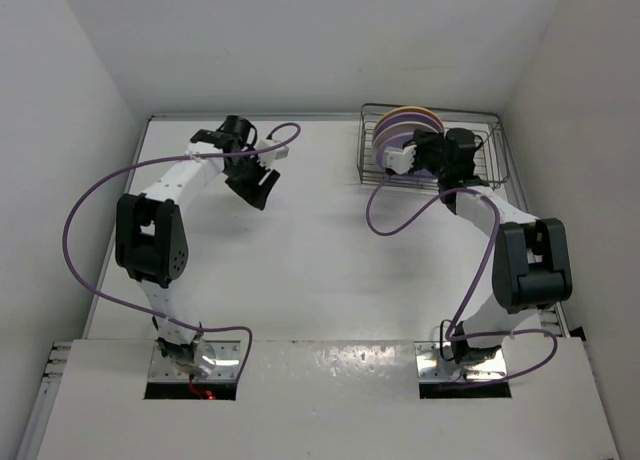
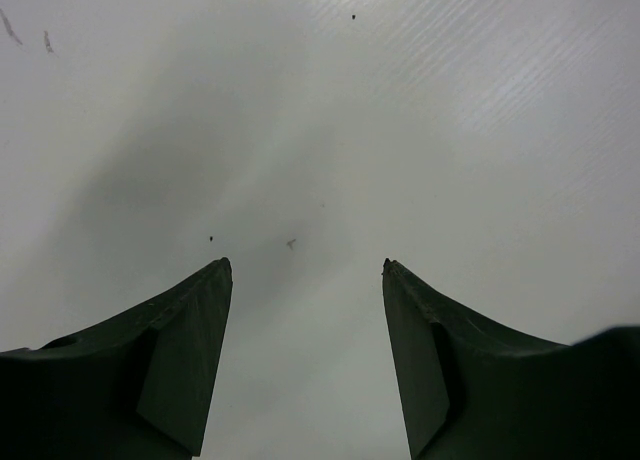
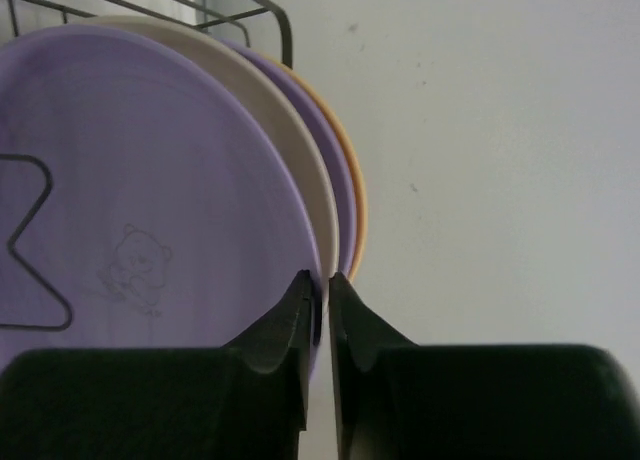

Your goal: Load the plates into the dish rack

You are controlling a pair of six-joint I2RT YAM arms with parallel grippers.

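The dish rack point(image 1: 492, 130) stands at the table's far right. Four plates stand upright in it side by side. In the right wrist view the nearest is a lavender plate point(image 3: 150, 180), then the cream plate point(image 3: 296, 145), the second lavender plate point(image 3: 338, 175) and the yellow-orange plate point(image 3: 357, 205). My right gripper point(image 3: 322, 277) is over the rack point(image 3: 255, 12), its jaws almost together on the rim of the nearest lavender plate. In the top view it point(image 1: 405, 158) sits at the plates point(image 1: 405, 125). My left gripper point(image 2: 307, 265) is open and empty above bare table, left of the middle.
White walls close in the table on the left, back and right. The rack sits close to the right wall. Purple cables loop from both arms over the table.
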